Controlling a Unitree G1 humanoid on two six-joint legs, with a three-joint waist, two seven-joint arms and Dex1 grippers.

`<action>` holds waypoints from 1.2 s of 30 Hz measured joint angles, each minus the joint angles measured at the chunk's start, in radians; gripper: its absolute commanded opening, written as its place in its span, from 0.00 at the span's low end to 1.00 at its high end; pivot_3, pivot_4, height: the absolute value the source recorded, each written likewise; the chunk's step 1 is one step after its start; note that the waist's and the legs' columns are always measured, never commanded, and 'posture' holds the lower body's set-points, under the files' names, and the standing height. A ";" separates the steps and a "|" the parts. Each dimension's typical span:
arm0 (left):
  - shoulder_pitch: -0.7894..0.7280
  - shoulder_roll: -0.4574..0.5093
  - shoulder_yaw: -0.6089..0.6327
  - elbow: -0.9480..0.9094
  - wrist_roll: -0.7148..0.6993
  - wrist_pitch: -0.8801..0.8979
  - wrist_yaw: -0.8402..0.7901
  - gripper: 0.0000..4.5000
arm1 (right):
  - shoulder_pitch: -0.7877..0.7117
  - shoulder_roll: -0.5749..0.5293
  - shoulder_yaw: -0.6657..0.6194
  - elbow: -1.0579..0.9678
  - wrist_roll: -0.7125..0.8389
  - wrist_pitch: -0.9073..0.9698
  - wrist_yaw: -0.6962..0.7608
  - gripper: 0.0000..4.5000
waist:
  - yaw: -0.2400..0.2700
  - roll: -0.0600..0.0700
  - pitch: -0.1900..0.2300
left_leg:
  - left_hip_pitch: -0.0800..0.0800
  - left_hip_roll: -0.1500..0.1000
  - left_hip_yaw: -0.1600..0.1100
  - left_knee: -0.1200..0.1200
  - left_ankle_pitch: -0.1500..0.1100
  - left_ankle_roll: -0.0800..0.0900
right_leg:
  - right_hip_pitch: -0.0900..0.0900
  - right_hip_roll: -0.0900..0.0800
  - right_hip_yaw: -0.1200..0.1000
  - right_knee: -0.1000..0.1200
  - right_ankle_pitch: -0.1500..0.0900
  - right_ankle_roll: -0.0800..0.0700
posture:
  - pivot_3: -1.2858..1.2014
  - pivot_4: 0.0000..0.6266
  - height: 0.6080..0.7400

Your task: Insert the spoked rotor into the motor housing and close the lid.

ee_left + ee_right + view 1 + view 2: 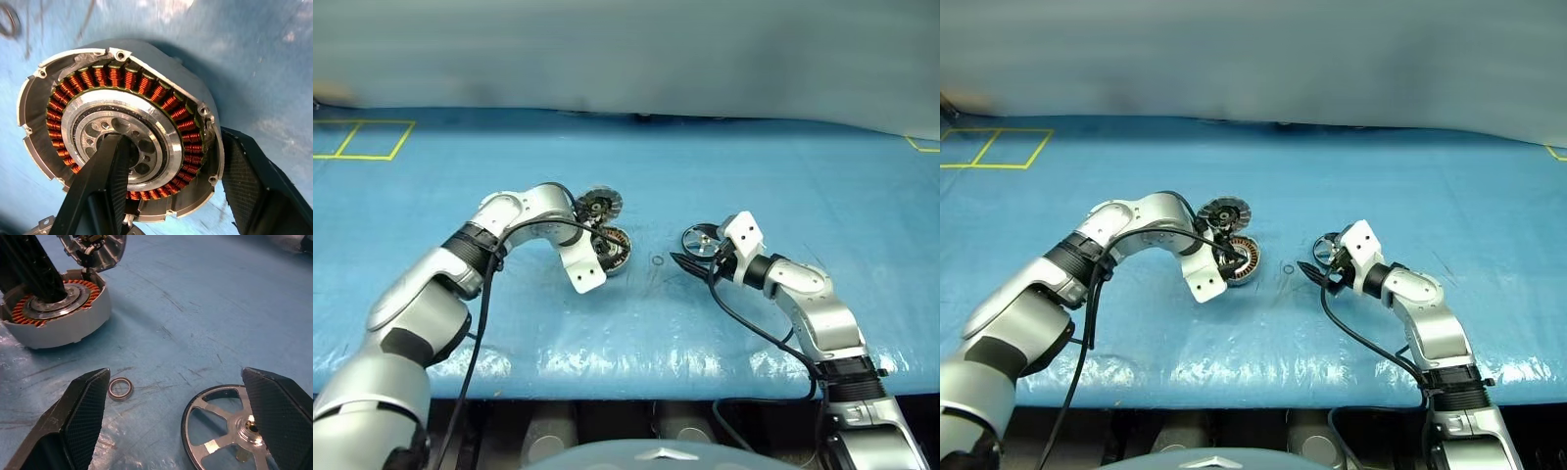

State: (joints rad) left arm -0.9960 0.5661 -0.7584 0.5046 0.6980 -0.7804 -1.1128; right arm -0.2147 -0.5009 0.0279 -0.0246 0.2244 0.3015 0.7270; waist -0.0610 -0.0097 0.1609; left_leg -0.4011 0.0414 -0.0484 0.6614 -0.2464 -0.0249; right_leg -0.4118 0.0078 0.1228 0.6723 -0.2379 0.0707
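L gripper [171, 191] points down onto the motor housing [122, 137], gripping its wall: one finger [105, 181] inside the silvery centre, the other outside the rim. Lid [599, 205] stands tilted open just beyond that hand, hinged to the housing. R gripper [176, 421] is spread wide, holding nothing; the spoked rotor [220, 426] lies flat on the blue table cover [783, 176] between and just ahead of its fingertips. A small loose ring [120, 388] sits beside its one finger, between the two hands.
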 measured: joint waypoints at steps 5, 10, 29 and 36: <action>0.042 0.026 -0.006 -0.095 -0.044 -0.041 -0.046 0.54 | 0.012 0.005 -0.002 -0.007 0.000 -0.010 -0.013 1.00 | -0.005 0.000 0.000 | 0.000 0.000 0.000 0.000 0.000 0.000 | 0.000 0.000 0.000 0.001 0.000 0.000 | 0.52 0.24 1.00; 0.072 0.043 -0.010 -0.172 -0.074 -0.055 -0.090 0.54 | 0.015 0.016 -0.004 -0.008 0.000 -0.013 -0.015 1.00 | -0.005 0.000 0.000 | 0.000 0.000 0.000 0.001 0.000 0.000 | 0.000 0.000 0.000 0.001 -0.001 0.001 | 0.52 0.24 1.00; 0.132 0.116 0.020 -0.257 -0.191 -0.040 -0.089 0.94 | 0.002 0.043 0.004 0.010 0.000 -0.020 0.000 1.00 | -0.007 0.000 0.000 | 0.002 0.001 0.000 0.000 0.000 0.000 | 0.001 0.001 0.000 0.001 -0.001 0.000 | 0.52 0.24 1.00; 0.285 0.240 0.103 -0.448 -0.406 0.137 -0.175 0.94 | -0.002 0.073 0.044 0.015 0.000 -0.019 0.023 1.00 | -0.011 0.000 0.000 | 0.002 0.002 0.000 0.001 0.000 0.000 | 0.001 0.001 0.000 0.003 -0.002 0.000 | 0.52 0.24 1.00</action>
State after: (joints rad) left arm -0.7113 0.8059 -0.6549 0.0569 0.2924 -0.6437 -1.2878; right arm -0.2168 -0.4280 0.0716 -0.0095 0.2244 0.2828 0.7497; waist -0.0716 -0.0093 0.1612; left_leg -0.3986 0.0433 -0.0484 0.6619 -0.2464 -0.0247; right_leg -0.4111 0.0089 0.1225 0.6754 -0.2400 0.0707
